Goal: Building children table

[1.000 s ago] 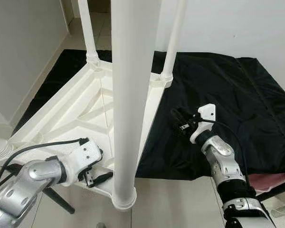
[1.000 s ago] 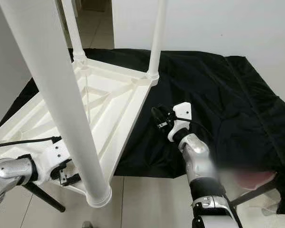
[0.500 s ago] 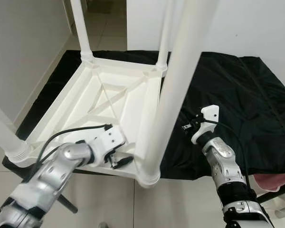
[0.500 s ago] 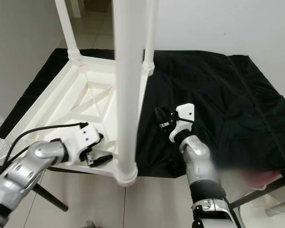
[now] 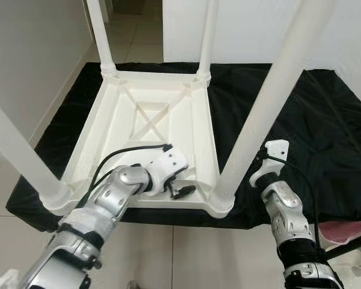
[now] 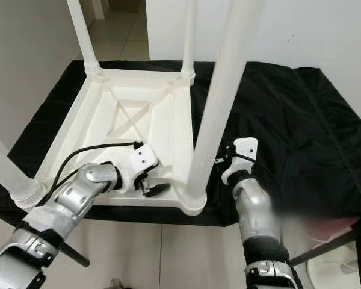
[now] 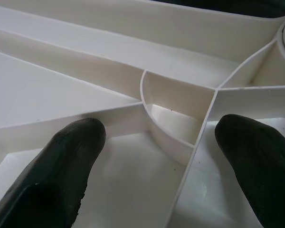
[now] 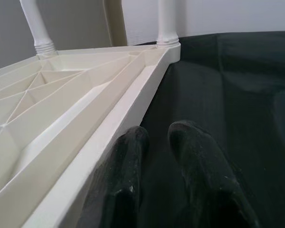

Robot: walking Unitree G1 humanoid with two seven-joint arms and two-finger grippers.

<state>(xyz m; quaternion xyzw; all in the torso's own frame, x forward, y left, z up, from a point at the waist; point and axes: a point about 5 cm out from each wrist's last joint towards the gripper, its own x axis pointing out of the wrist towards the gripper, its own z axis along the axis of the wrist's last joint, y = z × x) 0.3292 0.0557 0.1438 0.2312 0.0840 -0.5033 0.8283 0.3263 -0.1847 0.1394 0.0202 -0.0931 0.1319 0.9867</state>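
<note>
A white plastic children's table (image 5: 150,129) lies upside down on a black cloth (image 5: 325,138) spread over a work table on the tiled floor (image 5: 186,253), its ribbed underside facing up and its four white legs (image 5: 271,96) standing straight up from the corners.

The left arm reaches forward and inward from the lower left, bent at the elbow, with a black cable looping over the forearm. Its left hand (image 5: 182,191) sits low over the near edge of the underside, just inside the rim and close to the near right leg's socket. In the left wrist view the two black fingers (image 7: 61,161) are spread wide apart, their tips down among the moulded ribs, one on each side of a curved rib wall; they pinch nothing.

The right arm rises nearly upright from the lower right, forearm vertical, with its white wrist block at the top. Its right hand (image 8: 154,142) points level forward over the cloth, right beside the table's outer right rim (the near right leg stands between it and the head camera, hiding the tips in the eye views). In the right wrist view the two fingers (image 8: 192,156) lie pressed close together with only a narrow gap, holding nothing, low over the cloth alongside the rim.
</note>
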